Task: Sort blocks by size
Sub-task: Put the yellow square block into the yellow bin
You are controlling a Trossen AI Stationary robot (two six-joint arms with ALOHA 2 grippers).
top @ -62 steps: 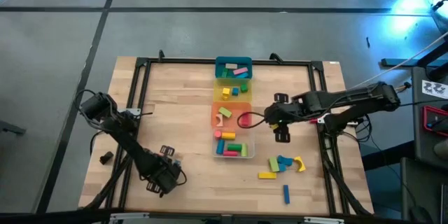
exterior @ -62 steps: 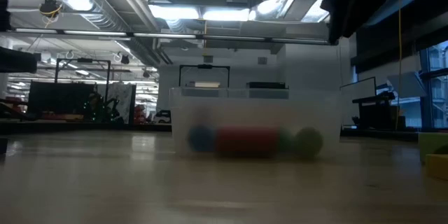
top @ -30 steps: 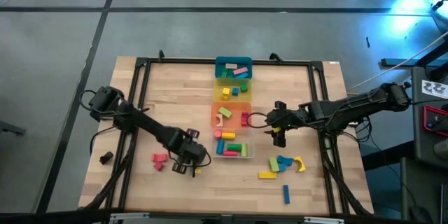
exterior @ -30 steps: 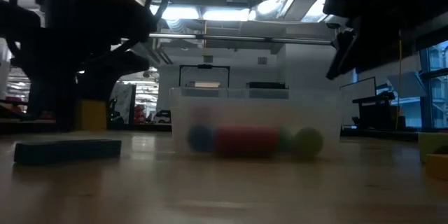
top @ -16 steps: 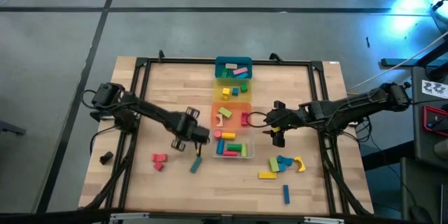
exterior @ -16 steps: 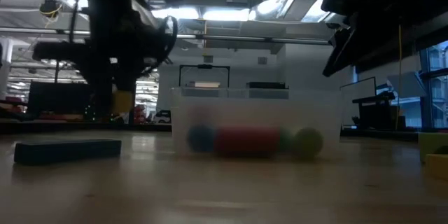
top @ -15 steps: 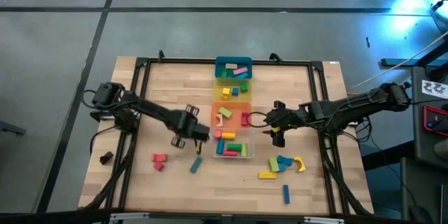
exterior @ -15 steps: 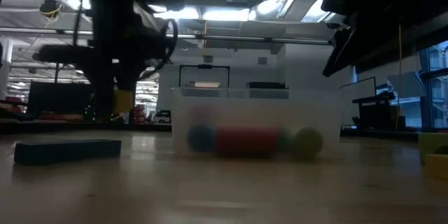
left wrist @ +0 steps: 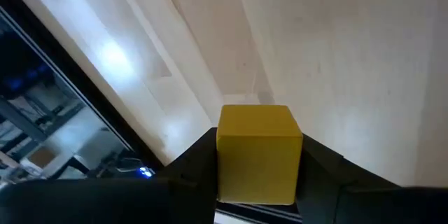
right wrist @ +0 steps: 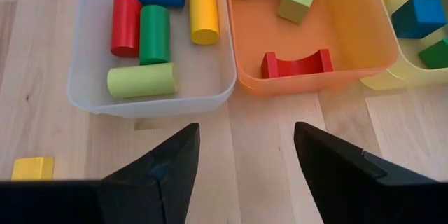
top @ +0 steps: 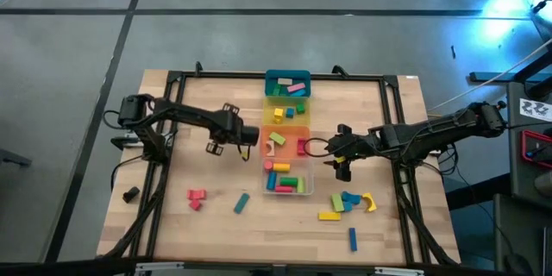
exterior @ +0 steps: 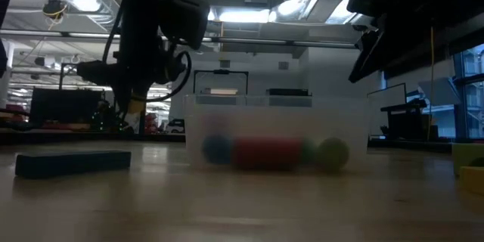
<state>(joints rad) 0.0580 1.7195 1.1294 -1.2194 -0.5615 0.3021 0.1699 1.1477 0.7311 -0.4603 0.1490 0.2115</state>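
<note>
My left gripper hangs above the table just left of the orange bin, shut on a yellow cube, which also shows in the low view. My right gripper hovers open to the right of the bins, its fingers over bare wood with nothing between them. The clear bin holds several cylinders. In the orange bin lie a red arch and tan and green blocks. Loose blocks rest flat on the table: a red one, a teal bar and a group at the near right. My left gripper pinches the yellow cube by two opposite side faces, one dark finger on each side. The fingers slant downward. The cube is lifted clear of the table and sits square between them.
A teal bin and a yellow bin with small blocks stand in a row beyond the orange one. A black frame runs round the tabletop. Bare wood lies on the left half of the table.
My left gripper, still shut on the yellow cube, has swung from near the clear bin's left side toward the table's far edge, rising a little and turning, and now hangs beside the orange bin. The teal bar it stood over lies uncovered.
</note>
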